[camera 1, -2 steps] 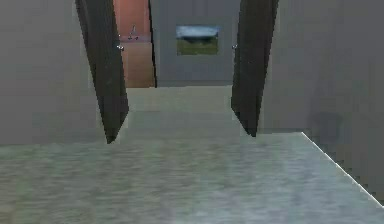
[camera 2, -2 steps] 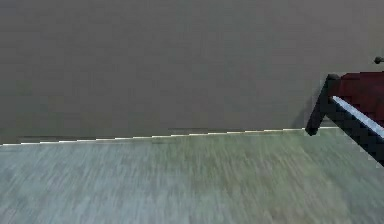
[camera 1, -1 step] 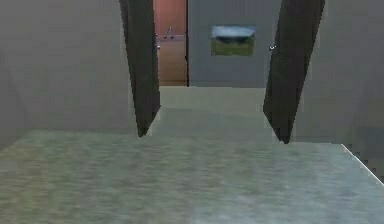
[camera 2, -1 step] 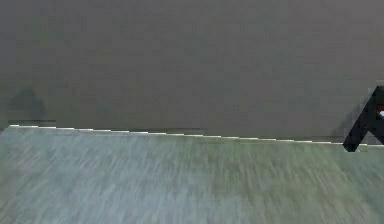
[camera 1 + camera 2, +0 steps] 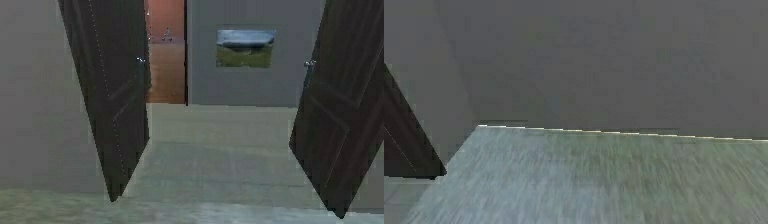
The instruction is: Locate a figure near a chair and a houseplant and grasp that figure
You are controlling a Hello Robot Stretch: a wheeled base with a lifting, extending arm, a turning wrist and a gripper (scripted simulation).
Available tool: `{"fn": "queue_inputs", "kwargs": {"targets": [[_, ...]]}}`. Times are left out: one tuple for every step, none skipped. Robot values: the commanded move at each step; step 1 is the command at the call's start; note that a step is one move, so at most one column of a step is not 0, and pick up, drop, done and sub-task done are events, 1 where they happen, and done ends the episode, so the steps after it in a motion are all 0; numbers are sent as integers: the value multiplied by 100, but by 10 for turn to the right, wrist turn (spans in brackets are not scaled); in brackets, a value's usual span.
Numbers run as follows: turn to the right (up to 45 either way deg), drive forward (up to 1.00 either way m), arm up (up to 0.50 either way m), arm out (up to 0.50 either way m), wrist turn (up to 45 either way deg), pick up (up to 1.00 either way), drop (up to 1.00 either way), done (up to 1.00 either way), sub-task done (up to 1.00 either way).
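You look over a grey-green floor (image 5: 220,150) between two dark doors, the left door (image 5: 110,90) and the right door (image 5: 340,110). Beyond, a grey wall (image 5: 290,60) bears a picture (image 5: 245,47); beside it a doorway (image 5: 166,60) shows reddish-brown floor. In the arm side view, a bare wall (image 5: 604,60) meets floor past a door edge (image 5: 409,130). You cannot tell how the jaws stand, nor where the figure is.

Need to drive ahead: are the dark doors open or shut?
Open: both dark doors stand swung aside; a wall picture shows between them.
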Motion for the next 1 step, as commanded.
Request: {"fn": "queue_inputs", "kwargs": {"targets": [[0,100,0,0,0,0,0,0,0]]}}
